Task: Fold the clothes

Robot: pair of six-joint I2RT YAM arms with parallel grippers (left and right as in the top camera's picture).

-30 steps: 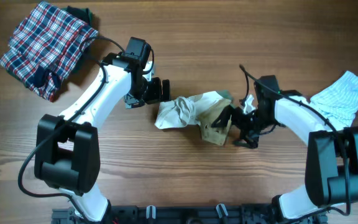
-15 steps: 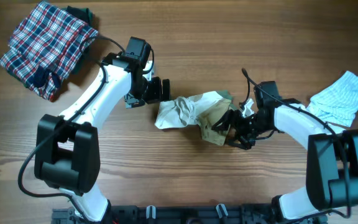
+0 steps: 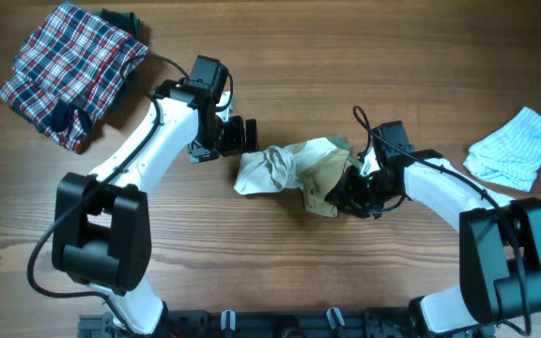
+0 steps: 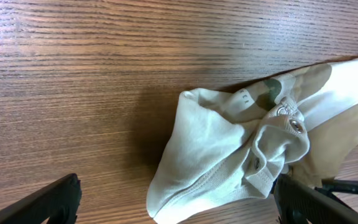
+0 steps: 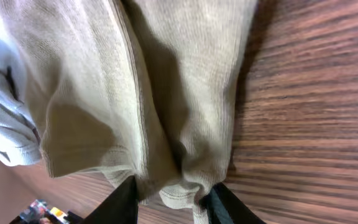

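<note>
- Top [image 3: 294, 169] crumpled mid-surface [image 3: 252, 263], long axis 9-to-3.
- Right fingers [image 3: 346, 194] narrow, pinching tan end at 3 o'clock; nearer arm.
- Left fingers [image 3: 240, 135] wide, empty, just off 10 o'clock end.

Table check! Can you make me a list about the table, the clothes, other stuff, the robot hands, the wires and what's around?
Surface: wooden table, bare wood grain.
Job's things: cream and tan top crumpled mid-table; pale blue striped garment bunched at the right; plaid garment heaped far left.
Clutter: dark green item behind the plaid garment.
Grippers: left gripper open beside the top's cream end; right gripper has its jaws around the tan hem, firm grip unclear.
Cables: left arm cable and right arm cable, black loops.
Surroundings: black rail along the near edge.
</note>
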